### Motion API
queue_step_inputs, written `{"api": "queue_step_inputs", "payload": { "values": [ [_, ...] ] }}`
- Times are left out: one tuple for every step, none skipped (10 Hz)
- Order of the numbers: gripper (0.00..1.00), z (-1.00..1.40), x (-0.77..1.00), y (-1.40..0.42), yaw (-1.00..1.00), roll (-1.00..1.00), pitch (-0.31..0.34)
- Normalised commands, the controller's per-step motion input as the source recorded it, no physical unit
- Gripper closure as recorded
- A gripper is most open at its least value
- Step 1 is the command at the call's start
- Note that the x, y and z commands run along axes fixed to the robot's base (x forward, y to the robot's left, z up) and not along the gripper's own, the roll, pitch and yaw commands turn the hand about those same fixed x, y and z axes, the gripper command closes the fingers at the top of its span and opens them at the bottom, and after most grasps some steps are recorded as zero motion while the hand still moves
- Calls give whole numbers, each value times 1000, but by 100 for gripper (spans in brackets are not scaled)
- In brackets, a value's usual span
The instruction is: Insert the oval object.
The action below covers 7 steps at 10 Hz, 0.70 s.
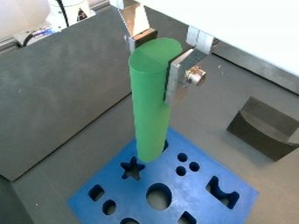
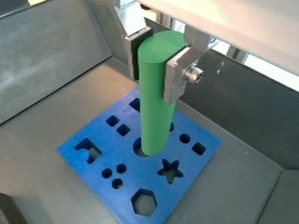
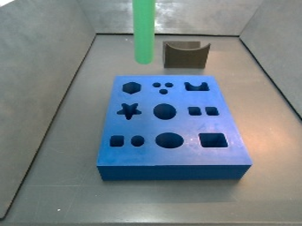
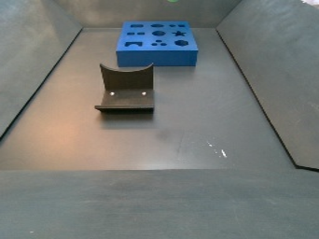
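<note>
The oval object (image 1: 151, 96) is a long green rod, standing straight up, held near its top by the claw (image 1: 159, 68). The claw's two silver plates are shut tight on the rod, one each side. The rod hangs above the blue block (image 2: 138, 162), w/ its low end over the block's top, not in a hole yet as far as I can tell. In a side view the rod (image 3: 144, 31) shows above the block's (image 3: 171, 124) far edge; the claw itself is out of that pic.

How to do this bit well, I think: find the oval hole (image 3: 170, 139), the wide round-ish one near the block's front row. Move the rod right over it, turn it so the long way of the oval matches the hole, keep it straight up, then go down slow. If it catches on the rim, stop & wiggle a bit, don't push hard.

Count: 1 green rod, 1 claw, 1 blue block w/ approx. 13 holes on top, 1 dark fixture (image 4: 126, 88) standing on the table (image 4: 187, 131), well apart from the block.
</note>
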Motion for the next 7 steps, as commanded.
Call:
{"api": "queue_step_inputs", "payload": {
  "values": [
    [100, 0, 0, -23, 0, 0, 0],
    [100, -271, -100, -426, -646, -13, 0],
    [100, -257, 0, -251, -946, 0, -39],
    [100, -206, 0, -240, -946, 0, -66],
    [100, -191, 0, -237, -943, 0, -79],
    [100, -163, 0, -226, -934, -14, -103],
    [100, -117, 0, -211, -926, -40, -107]
  ]
}}
